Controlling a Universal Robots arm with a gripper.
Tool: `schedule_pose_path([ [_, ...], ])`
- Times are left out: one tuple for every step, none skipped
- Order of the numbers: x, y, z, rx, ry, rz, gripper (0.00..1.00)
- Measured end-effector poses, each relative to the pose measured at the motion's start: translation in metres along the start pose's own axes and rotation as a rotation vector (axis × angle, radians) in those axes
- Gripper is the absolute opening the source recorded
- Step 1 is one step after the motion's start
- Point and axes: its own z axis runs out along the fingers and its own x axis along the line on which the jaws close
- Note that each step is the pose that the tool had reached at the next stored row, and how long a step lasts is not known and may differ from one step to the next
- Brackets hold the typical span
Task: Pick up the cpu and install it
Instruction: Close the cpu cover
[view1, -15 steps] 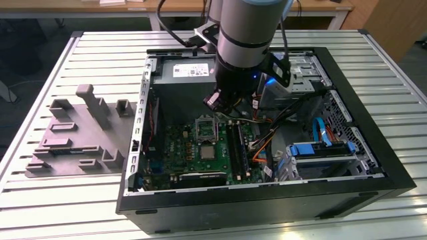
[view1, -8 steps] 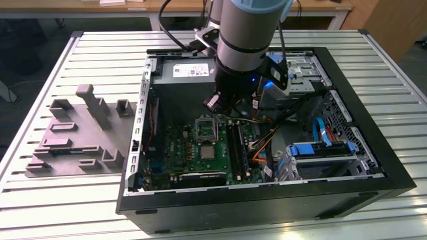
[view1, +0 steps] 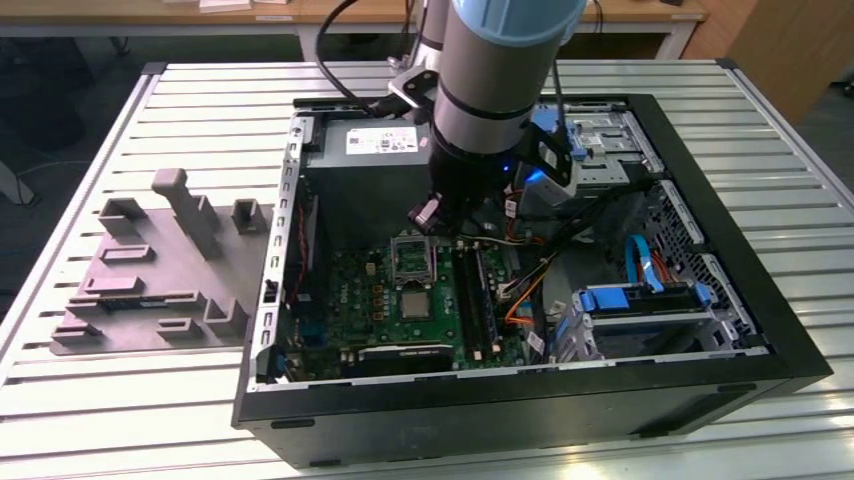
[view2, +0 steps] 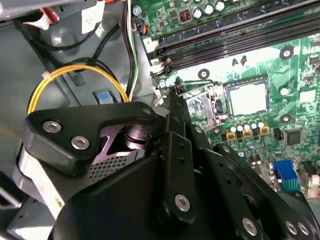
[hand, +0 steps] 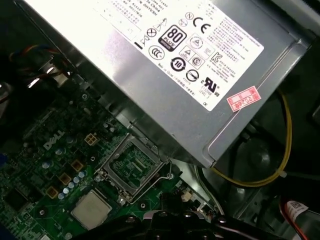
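Observation:
The cpu (view1: 416, 305) is a small silvery square lying flat in the socket on the green motherboard (view1: 354, 300), inside the open computer case. It also shows in both wrist views as the cpu (view2: 248, 99) and the cpu (hand: 91, 208). The hinged silver socket frame (view1: 414, 258) stands swung open beside it. My gripper (view1: 447, 228) hangs over the board just past the frame, on the side away from the cpu. Its black fingers meet in one tip, shut and holding nothing. In the second wrist view the gripper (view2: 173, 97) ends close to the frame (view2: 202, 102).
The grey power supply box (hand: 165, 65) with a white label rises right beside the socket. Yellow cables (view2: 75, 75), memory slots (view2: 225, 37) and a blue drive bracket (view1: 641, 300) crowd the case. A grey fixture block (view1: 154, 270) lies on the slatted table outside the case, at the exterior view's left.

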Motion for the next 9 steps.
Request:
schedule_pose_path([
  [-0.0006,-0.0003,0.0018,-0.0001,-0.0001,0.000,0.11],
  [-0.0011,-0.0005,0.0037,-0.0001,-0.0001,0.000,0.11],
  [-0.0015,-0.0007,0.0054,0.0000,-0.0001,0.000,0.11],
  [-0.0019,-0.0010,0.0073,-0.0001,-0.0002,0.000,0.11],
  [-0.0023,-0.0013,0.0090,-0.0009,-0.0009,0.000,0.11],
  [-0.0024,-0.0015,0.0101,-0.0035,-0.0031,0.000,0.11],
  [-0.0024,-0.0016,0.0108,-0.0092,-0.0081,-0.001,0.11],
  [-0.0024,-0.0017,0.0114,-0.0169,-0.0148,-0.001,0.11],
  [-0.0024,-0.0018,0.0124,-0.0215,-0.0189,-0.001,0.11],
])
